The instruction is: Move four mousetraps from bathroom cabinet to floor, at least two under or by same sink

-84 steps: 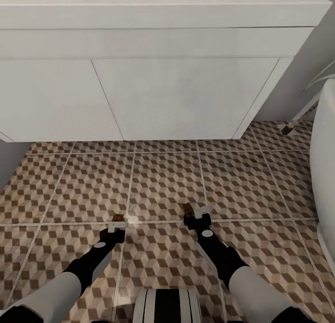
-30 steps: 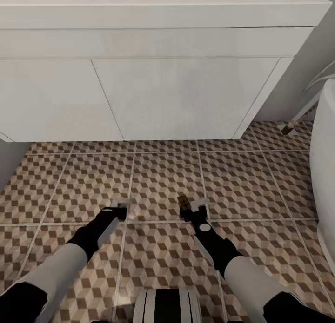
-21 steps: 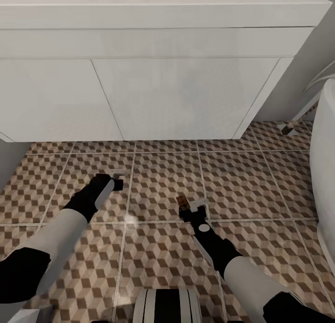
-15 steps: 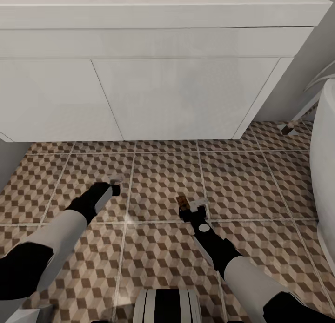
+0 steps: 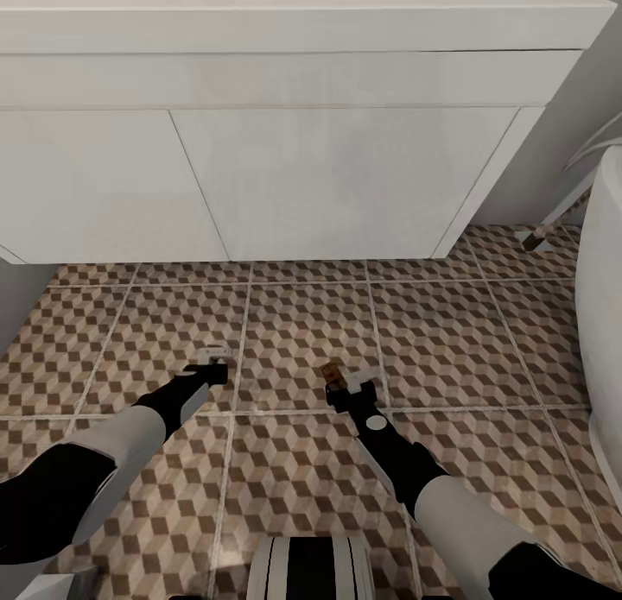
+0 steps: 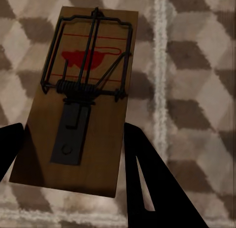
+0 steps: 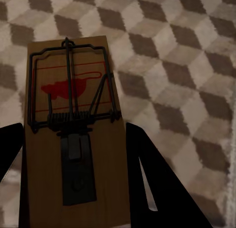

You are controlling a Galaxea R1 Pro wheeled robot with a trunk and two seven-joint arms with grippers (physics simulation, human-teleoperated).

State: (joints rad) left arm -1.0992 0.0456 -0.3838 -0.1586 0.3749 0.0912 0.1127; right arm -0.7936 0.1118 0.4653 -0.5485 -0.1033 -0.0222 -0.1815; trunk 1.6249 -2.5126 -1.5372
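Observation:
Two mousetraps are in hand, each a small wooden board with dark wire and a red mark. One mousetrap (image 6: 78,100) lies flat between the fingers of my left gripper (image 6: 71,134), just above the bathroom floor (image 5: 302,332). The other mousetrap (image 7: 73,129) sits in my right gripper (image 7: 73,134); in the head view its end (image 5: 331,375) sticks out ahead of the right gripper (image 5: 345,391). My left gripper (image 5: 212,369) hovers low over the tiles, a short way in front of the white vanity (image 5: 285,168) under the bathroom sink (image 5: 345,13). The cabinet is in view.
The white bathtub (image 5: 605,281) curves along the right edge. A thin stand leg (image 5: 540,233) rests on the tiles by the far right wall, with a plant leaf (image 5: 596,147) above it. A grey wall (image 5: 17,298) closes the left side.
My left arm reached forward toward the vanity, then drew back a little and lowered, still holding its mousetrap. The right gripper edged slightly left with its mousetrap.

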